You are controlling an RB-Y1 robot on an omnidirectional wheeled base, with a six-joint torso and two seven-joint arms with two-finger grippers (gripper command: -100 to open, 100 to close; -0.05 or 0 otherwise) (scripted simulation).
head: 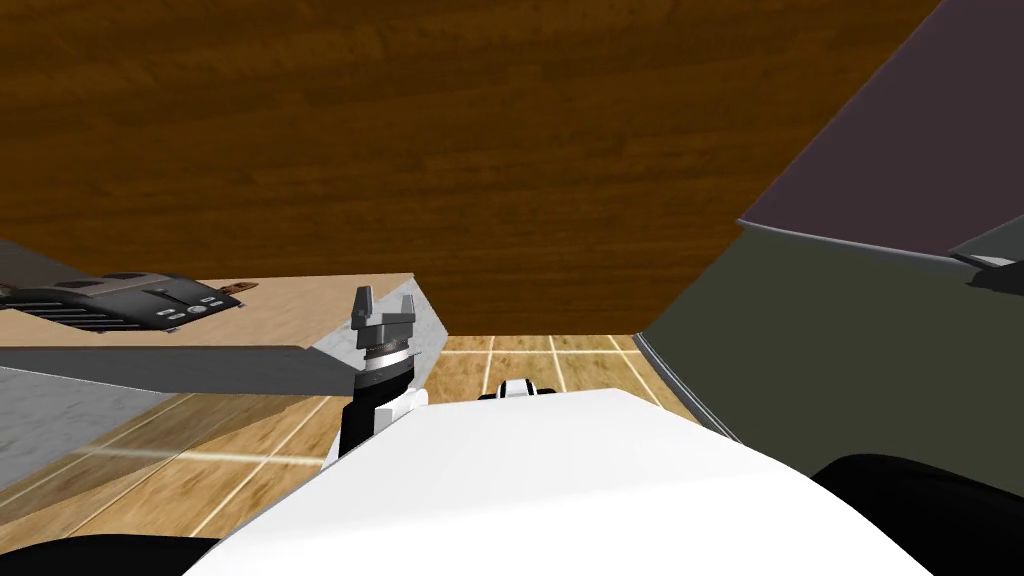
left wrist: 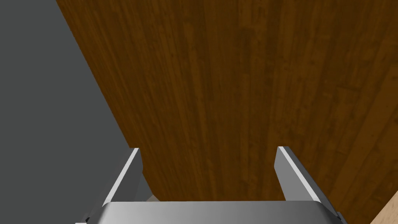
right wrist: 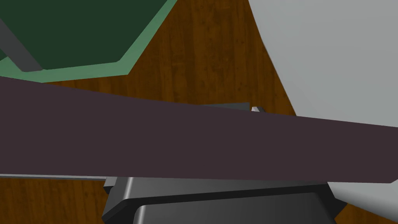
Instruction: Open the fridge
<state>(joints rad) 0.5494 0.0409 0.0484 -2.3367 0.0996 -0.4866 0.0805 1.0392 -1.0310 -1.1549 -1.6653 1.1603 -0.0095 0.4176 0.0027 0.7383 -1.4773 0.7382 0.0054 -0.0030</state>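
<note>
Reaching seems the step now; the fridge (head: 850, 350), dark at the right of the head frame, is not plainly open; the left gripper (head: 385, 302), lower middle, has fingers apart; a dark band (right wrist: 116, 136) covers the right gripper (right wrist: 219, 112); I cannot tell its fingers.

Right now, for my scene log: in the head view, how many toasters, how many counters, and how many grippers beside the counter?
Black slotted toaster: 1
Light wooden counter, grey sides: 1
Left gripper, grey-fingered, open: 1
Total: 3
</note>
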